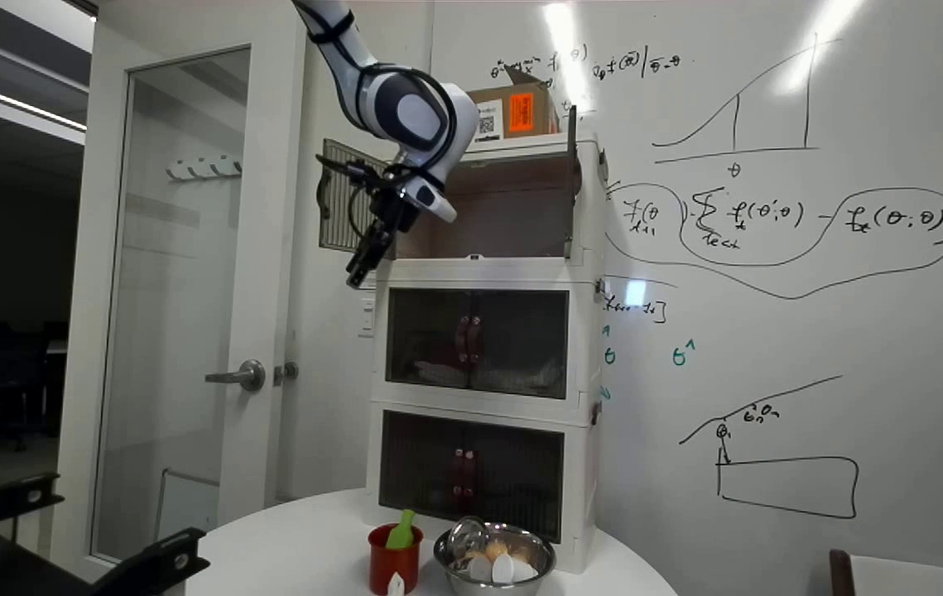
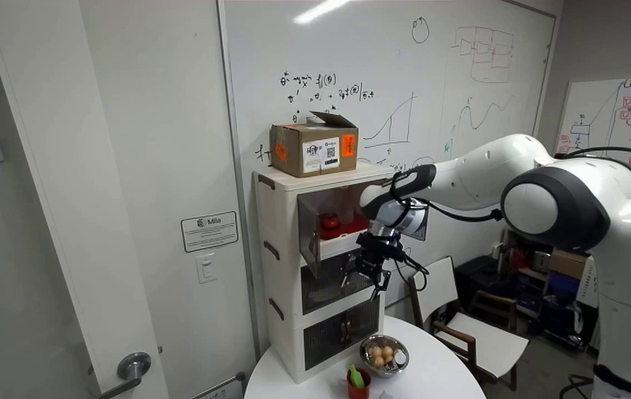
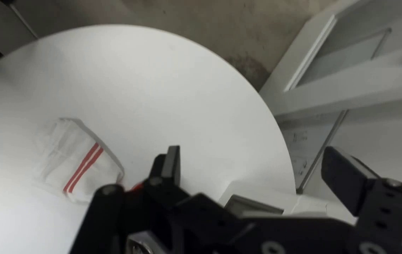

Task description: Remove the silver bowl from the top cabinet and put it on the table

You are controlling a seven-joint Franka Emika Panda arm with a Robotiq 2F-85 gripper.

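Observation:
The silver bowl (image 1: 507, 588) stands upright on the round white table (image 1: 297, 538), with eggs and pale pieces in it. It also shows in an exterior view (image 2: 390, 341) and cannot be made out in the wrist view. The top cabinet (image 1: 521, 270) stands open, its doors swung outward. A red pot (image 2: 329, 221) and a red flat thing are inside. My gripper (image 1: 362, 269) hangs in the air before the stack, pointing down, below the top opening and well above the table. In the wrist view the fingers (image 3: 257, 169) are wide apart with nothing between them. It also shows in an exterior view (image 2: 360, 287).
A red cup (image 1: 388, 565) with a green utensil stands beside the bowl. A striped cloth (image 3: 81, 165) lies on the table. The open doors (image 1: 570, 186) (image 2: 308, 238) stick out near the arm. A cardboard box (image 2: 315, 149) sits on the stack. The lower glass doors are shut.

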